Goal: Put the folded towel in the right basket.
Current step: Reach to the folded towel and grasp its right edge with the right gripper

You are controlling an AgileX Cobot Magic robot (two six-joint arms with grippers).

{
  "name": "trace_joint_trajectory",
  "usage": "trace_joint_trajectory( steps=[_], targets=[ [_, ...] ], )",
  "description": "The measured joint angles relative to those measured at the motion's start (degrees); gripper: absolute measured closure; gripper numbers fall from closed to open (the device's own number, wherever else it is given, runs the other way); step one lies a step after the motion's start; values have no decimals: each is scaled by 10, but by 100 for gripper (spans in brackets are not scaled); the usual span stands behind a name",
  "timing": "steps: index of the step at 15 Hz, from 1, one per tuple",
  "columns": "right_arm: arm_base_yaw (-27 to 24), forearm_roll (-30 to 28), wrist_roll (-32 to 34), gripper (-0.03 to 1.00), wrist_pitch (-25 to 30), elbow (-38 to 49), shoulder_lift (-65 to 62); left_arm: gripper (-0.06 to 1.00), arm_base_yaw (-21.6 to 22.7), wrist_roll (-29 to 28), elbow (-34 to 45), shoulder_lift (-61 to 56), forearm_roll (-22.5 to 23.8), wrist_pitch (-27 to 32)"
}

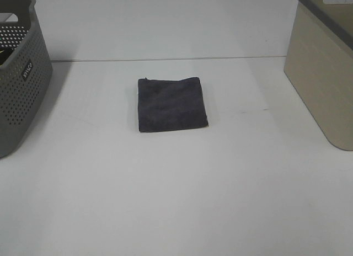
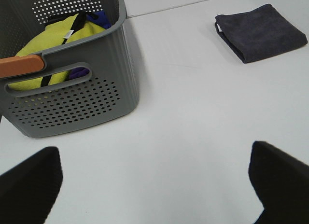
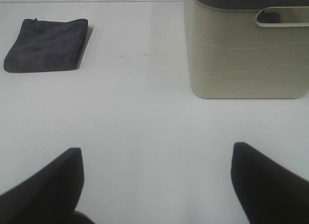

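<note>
The folded towel [image 1: 172, 104], dark charcoal-grey terry cloth, lies flat in the middle of the white table. It also shows in the left wrist view [image 2: 260, 32] and the right wrist view [image 3: 47, 45]. The right basket [image 1: 324, 74], beige with a dark grey rim, stands at the right edge; the right wrist view shows its wall and handle cut-out [image 3: 246, 50]. Neither gripper shows in the exterior high view. My left gripper [image 2: 154, 185] is open and empty, well short of the towel. My right gripper [image 3: 157, 185] is open and empty, between towel and basket, apart from both.
A grey perforated basket [image 1: 19, 79] with a small label stands at the left edge. In the left wrist view [image 2: 72, 98] it holds yellow and blue cloth. A seam line [image 1: 165, 59] runs across the table behind the towel.
</note>
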Motion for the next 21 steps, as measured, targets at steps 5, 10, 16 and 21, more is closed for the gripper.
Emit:
trace_joint_trajectory(
  steps=[5,10,16,21],
  targets=[
    [0,0,0,19,0,0,0,-4,0,0,0,0,0,0],
    [0,4,9,20,-23,-8,22,-4,0,0,0,0,0,0],
    [0,46,-15,20,-222,-114,340,-4,0,0,0,0,0,0],
    [0,64,-56,20,-224,-300,639,-4,0,0,0,0,0,0]
  ],
)
